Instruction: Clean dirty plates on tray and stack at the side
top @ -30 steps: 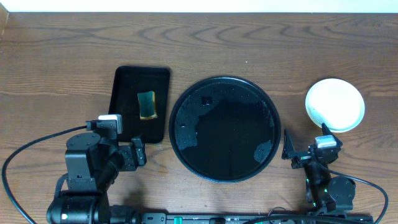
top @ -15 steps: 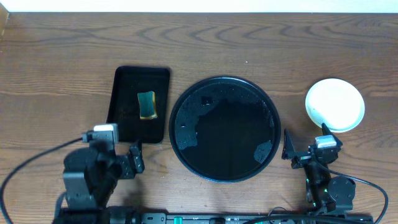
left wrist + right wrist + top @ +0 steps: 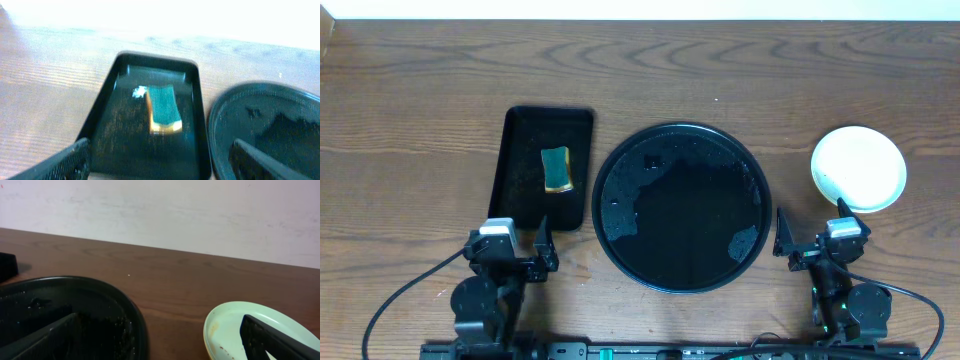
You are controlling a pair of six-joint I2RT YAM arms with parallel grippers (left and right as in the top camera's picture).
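The round black tray [image 3: 680, 206] sits mid-table, wet and with no plate on it; it also shows in the left wrist view [image 3: 265, 130] and right wrist view [image 3: 75, 315]. A plate stands at the right: pale mint with faint brown specks, a yellow rim. My left gripper [image 3: 540, 240] is open and empty, near the table's front edge below the rectangular tray. My right gripper [image 3: 810, 240] is open and empty, between the round tray and the plate.
A small rectangular black tray [image 3: 545, 165] left of the round tray holds a green and yellow sponge [image 3: 557, 168], also in the left wrist view [image 3: 162, 107]. Arm cables trail along the front edge. A pale wall [image 3: 160, 215] rises behind the table.
My left arm has drawn back toward the front edge and folded down low. The right arm, tray and plate have not moved.
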